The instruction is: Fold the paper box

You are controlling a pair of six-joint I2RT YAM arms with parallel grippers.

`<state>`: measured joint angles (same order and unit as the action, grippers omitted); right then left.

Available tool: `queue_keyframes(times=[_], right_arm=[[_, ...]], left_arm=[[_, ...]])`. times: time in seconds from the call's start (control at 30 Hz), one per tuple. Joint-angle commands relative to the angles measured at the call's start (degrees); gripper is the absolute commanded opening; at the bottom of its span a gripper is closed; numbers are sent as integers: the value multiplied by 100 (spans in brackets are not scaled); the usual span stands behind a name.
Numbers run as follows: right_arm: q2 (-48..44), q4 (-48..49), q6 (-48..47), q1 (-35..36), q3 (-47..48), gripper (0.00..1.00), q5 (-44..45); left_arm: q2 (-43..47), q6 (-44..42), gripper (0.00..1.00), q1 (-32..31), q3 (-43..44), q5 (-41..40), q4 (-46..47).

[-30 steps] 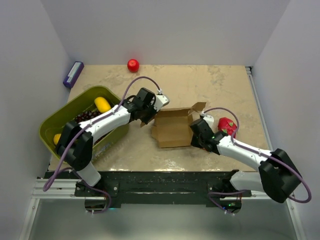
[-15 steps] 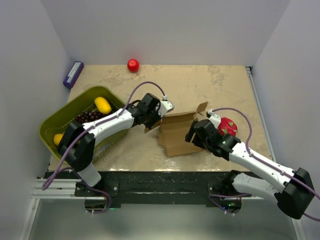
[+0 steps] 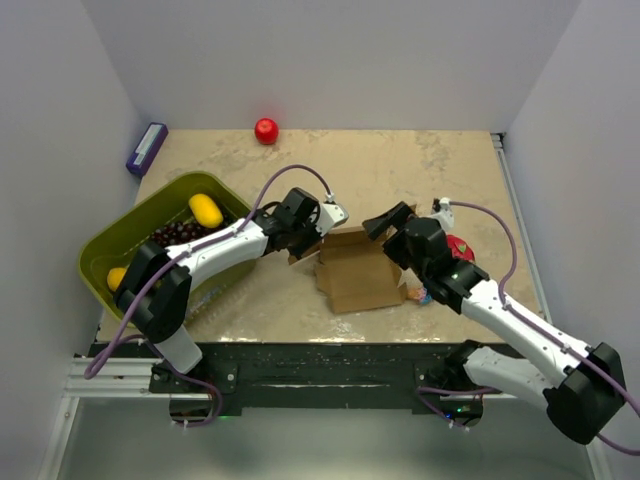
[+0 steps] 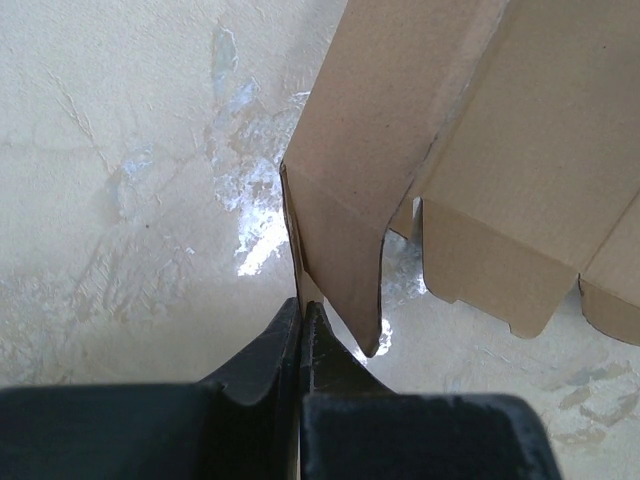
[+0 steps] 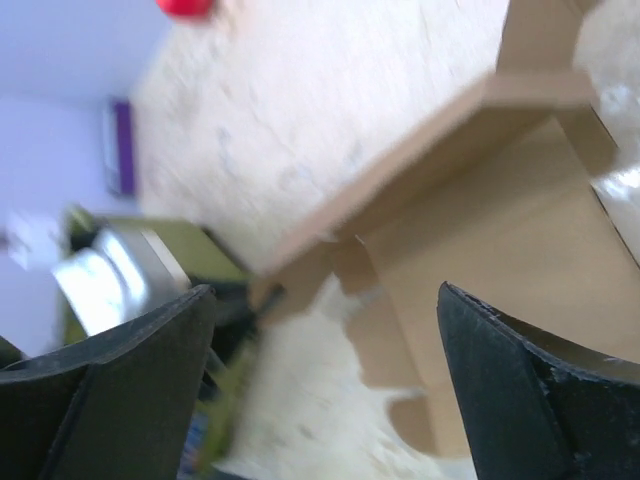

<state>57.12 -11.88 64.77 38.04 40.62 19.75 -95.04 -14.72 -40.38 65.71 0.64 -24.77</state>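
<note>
Desk [image 3: 420,170]: L jaws clamp paper box [image 3: 355,275] by 10 o'clock flap; R jaws apart over its 1 o'clock corner.

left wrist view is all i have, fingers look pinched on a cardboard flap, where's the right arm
observer: The right gripper is open by the far right corner of the paper box, gripping nothing.
operator: is the box flat or folded up
observer: Partly folded, with flaps sticking up along its far edge.
operator: anything on the left of it
observer: An olive-green basket holding fruit sits left of the box.
</note>
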Motion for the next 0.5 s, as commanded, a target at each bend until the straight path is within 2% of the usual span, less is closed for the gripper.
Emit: queue_keyframes(times=[0.0,0.27,0.47], right_arm=[[220,1370,983,-735,-212,92,-531],[1028,2671,1731,-939,-616,85,-683],[1380,2788,1925,-939,-626,78,-244]], left_arm=[[47,-198,0,-5,-67,-56,60],[56,-224,0,-14,-94,-56,69],[65,-224,0,-14,-120,-223,96]])
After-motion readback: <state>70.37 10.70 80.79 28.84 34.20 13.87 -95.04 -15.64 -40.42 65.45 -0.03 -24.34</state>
